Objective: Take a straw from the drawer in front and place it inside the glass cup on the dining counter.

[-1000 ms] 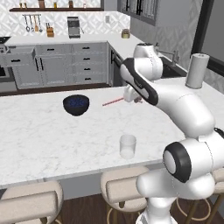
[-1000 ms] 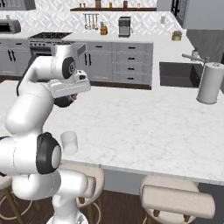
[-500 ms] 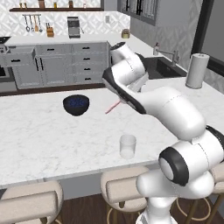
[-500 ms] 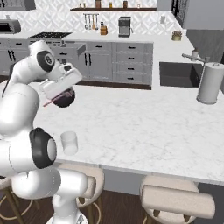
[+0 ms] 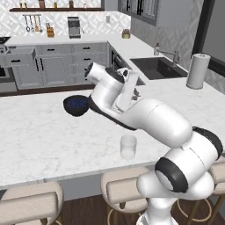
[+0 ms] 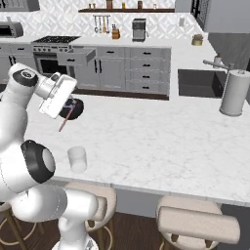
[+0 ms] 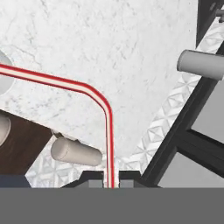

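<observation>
jaws: the two-finger gripper of the white arm is closed on the thin red-pink straw with a pale stripe; its two dark tips pinch the straw's lower end at the bottom of the hand view.
straw: held in the air above the white marble dining desk with faint grey veins. In the right base view it shows as a short pink stick slanting down and to the left from under the white hand. In the hand view it rises from the tips, then bends and runs off to the left edge.
glass cup: a clear, short tumbler stands upright on the near part of the desk, close to its near edge; in the right base view it sits below the held straw and apart from it.
bowl: a dark blue round bowl rests on the desk, farther back than the cup and to the left of the arm.
paper roll: a white upright roll stands on the far right part of the desk, beside the dark sink.
drawer: a grey drawer with a black bar handle stands pulled out beside the black stove on the far wall.
stools: beige padded stools stand along the near side of the desk.
</observation>
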Tool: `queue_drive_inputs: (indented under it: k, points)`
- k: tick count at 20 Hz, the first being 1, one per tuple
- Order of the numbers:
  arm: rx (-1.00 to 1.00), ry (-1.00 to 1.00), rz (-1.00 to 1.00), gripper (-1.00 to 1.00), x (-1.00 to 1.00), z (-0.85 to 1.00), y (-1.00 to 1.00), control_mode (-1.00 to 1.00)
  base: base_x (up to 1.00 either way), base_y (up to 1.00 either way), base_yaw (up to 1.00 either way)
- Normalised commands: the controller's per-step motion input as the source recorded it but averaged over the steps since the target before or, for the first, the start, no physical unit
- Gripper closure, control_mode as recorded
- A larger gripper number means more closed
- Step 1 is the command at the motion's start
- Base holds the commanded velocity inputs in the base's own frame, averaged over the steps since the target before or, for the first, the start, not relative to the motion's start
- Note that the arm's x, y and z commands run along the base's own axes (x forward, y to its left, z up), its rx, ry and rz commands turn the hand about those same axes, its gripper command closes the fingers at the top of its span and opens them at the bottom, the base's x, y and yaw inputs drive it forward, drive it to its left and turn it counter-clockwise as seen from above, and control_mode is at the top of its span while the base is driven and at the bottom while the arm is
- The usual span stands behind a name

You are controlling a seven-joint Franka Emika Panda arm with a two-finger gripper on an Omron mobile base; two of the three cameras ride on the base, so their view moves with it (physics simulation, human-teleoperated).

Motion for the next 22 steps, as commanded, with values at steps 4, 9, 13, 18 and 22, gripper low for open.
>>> queue_drive_inputs:
  k: [4, 9, 13, 18, 22]
  points:
    - [-0.37, 0.0, 0.0, 1.0, -0.19, 0.05, 0.01, -1.0, 0.0, 0.0, 0.0]
    - [-0.28, 0.0, 0.0, 1.0, -0.38, 0.0, 0.0, -1.0, 0.0, 0.0, 0.0]
    - [-0.17, 0.0, -0.02, 1.0, -0.26, -0.01, 0.09, -1.0, 0.0, 0.0, 0.0]
    - [-0.06, 0.0, -0.02, 1.0, -0.01, -0.1, 0.05, -1.0, 0.0, 0.0, 0.0]
    - [-0.05, 0.0, -0.01, 1.0, 0.0, -0.24, 0.05, -1.0, 0.0, 0.0, 0.0]
